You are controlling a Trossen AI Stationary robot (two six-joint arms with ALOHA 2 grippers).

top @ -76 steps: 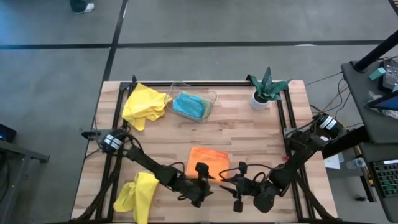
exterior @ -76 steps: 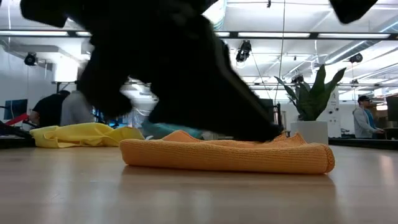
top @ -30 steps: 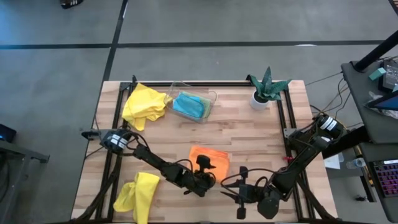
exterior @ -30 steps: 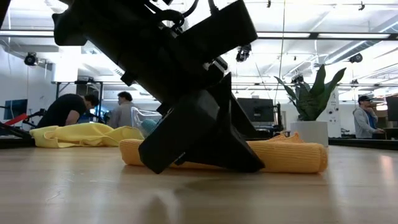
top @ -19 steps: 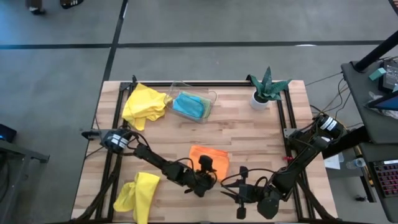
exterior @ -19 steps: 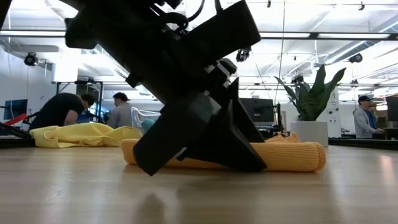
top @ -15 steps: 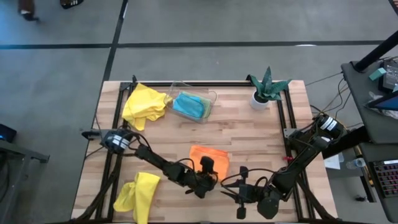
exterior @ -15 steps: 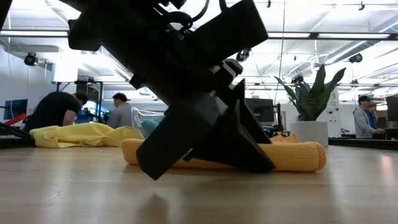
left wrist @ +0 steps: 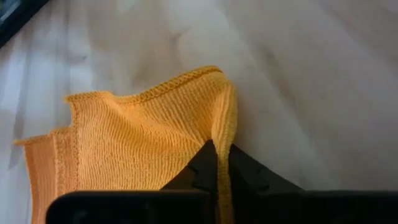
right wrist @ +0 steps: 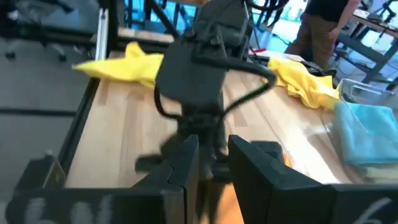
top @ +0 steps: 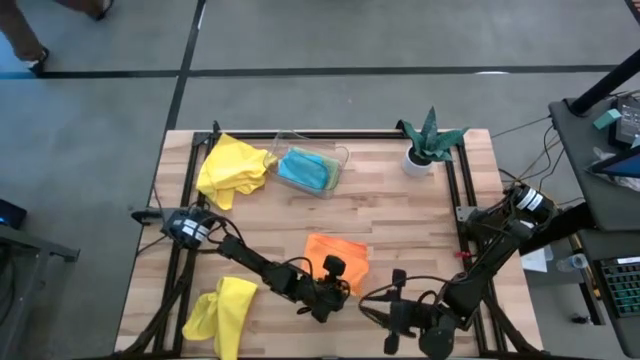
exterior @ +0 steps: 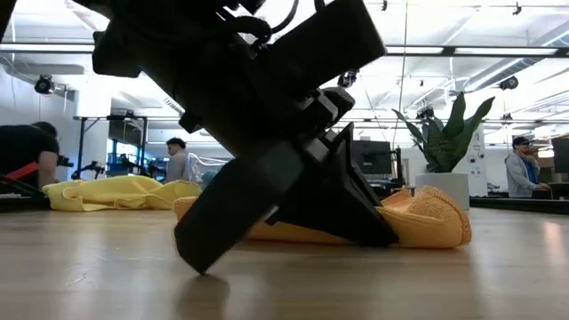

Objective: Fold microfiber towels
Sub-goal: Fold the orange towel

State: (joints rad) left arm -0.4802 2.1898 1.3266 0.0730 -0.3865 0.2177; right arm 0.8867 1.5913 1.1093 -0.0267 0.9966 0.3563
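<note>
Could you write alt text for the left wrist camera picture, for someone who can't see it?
Seen from the robot's left wrist, the left gripper has its two dark fingers shut on the stitched edge of a soft orange microfiber towel, pinching a fold of it. The rest of the towel lies rumpled on the pale wooden table.

Plant (top: 430, 140) right of tray (top: 335, 155)

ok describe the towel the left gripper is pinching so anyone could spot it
On the wooden table, look at the near middle, between the two arms. The orange towel lies folded flat there, with the left gripper shut on its near edge. It is the only orange cloth; the others are yellow or blue.
</note>
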